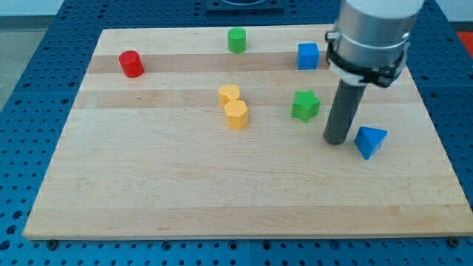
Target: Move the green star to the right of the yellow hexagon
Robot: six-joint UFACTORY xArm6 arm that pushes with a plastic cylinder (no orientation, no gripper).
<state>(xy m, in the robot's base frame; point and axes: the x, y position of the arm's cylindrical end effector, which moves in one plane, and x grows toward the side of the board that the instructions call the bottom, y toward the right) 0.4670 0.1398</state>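
Observation:
The green star (305, 105) lies on the wooden board (185, 192), right of centre. The yellow hexagon (236, 114) lies to the star's left, about a hundred pixels away, touching a second yellow block (229, 94) just above it. My tip (337, 140) rests on the board to the lower right of the green star, a short gap from it, and just left of a blue triangular block (370, 141).
A blue cube (308, 55) sits above the star near the board's top edge. A green cylinder (236, 40) stands at top centre. A red cylinder (131, 63) stands at top left. The arm's grey body (369, 33) hangs over the top right.

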